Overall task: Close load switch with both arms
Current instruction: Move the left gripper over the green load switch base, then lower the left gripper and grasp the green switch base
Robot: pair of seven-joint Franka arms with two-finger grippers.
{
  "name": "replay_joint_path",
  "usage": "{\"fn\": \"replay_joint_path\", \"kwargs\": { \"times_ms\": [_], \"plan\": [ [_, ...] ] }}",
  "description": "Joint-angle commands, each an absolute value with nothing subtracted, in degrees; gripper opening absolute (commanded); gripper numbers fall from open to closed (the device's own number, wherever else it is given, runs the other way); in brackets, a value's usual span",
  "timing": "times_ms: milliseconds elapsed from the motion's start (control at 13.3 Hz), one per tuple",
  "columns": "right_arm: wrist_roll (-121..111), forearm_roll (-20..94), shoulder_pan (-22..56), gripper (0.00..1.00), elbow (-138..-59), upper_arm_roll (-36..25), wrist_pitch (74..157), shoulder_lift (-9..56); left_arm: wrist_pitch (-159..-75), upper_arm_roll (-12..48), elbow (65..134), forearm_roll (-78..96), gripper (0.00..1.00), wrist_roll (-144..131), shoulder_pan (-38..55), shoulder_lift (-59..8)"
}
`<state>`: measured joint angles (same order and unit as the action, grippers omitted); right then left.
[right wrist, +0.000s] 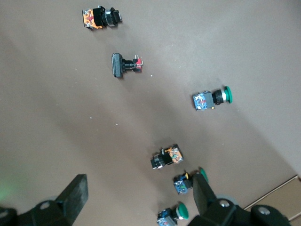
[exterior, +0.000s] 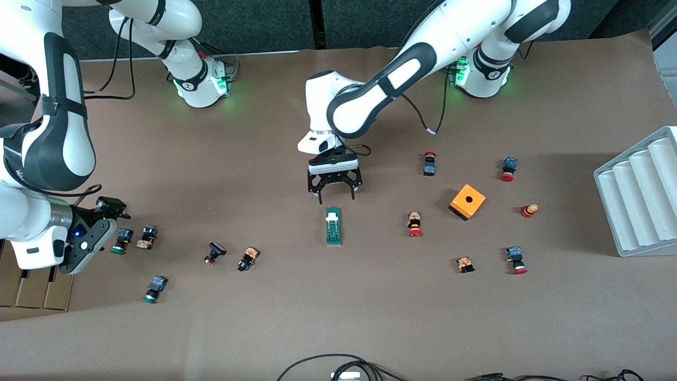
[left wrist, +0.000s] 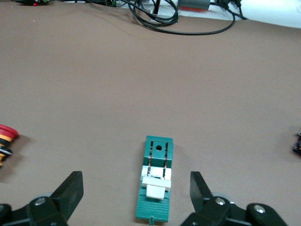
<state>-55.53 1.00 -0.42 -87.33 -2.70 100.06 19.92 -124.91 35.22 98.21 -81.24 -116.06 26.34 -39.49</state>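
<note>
The right tool (exterior: pixel 98 222) hangs high at the right arm's end of the brown counter (exterior: pixel 296 317), its black fingers (right wrist: pixel 75 195) spread wide with nothing between them; in the right wrist view green-capped push buttons (right wrist: pixel 212 99) and black-bodied ones (right wrist: pixel 167 157) lie scattered on the counter below it. Just beside that tool in the front view sit a green-capped button (exterior: pixel 121 241) and a black-and-orange one (exterior: pixel 146 236), with another green-capped button (exterior: pixel 154 288) nearer the front camera, then a black-capped button (exterior: pixel 215 252) and an orange-backed one (exterior: pixel 247 258) toward the middle. The load switch (exterior: pixel 333 226), a narrow green block with a white lever piece (left wrist: pixel 156 184), lies flat near the middle of the counter, apart from all the buttons. The left tool (exterior: pixel 336 197) hovers well above the switch's end that lies farther from the front camera, jaws fully apart and holding nothing; in the left wrist view its two fingers (left wrist: pixel 70 190) stand either side of the switch without touching it. Toward the left arm's end are red-capped buttons (exterior: pixel 414 224), the orange box with a hole (exterior: pixel 467 201), further red-capped buttons (exterior: pixel 508 169), and a white ribbed tray (exterior: pixel 640 193) at the counter's edge.
</note>
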Motion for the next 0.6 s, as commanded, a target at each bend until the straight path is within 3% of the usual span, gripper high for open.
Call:
{"fn": "replay_joint_path", "kwargs": {
  "times_ms": [0,300,525],
  "plan": [
    [-57.30,0.97,-0.70,0.99,-86.48,-2.81,100.72,20.65,-124.81,34.63,97.91,-90.14,1.00,-122.15,27.86,-43.05],
    [-58.53,0.97,-1.23,1.00,-86.48,-2.81,101.07,20.92,-122.63,34.37,98.00,-99.56,1.00,-127.09,28.56,-46.92],
    [-72.38,0.53,-1.23,1.00,-86.48,-2.64,105.10,21.09,-118.31,34.10,97.64,-103.87,1.00,-134.00,31.02,-50.00]
  ]
}}
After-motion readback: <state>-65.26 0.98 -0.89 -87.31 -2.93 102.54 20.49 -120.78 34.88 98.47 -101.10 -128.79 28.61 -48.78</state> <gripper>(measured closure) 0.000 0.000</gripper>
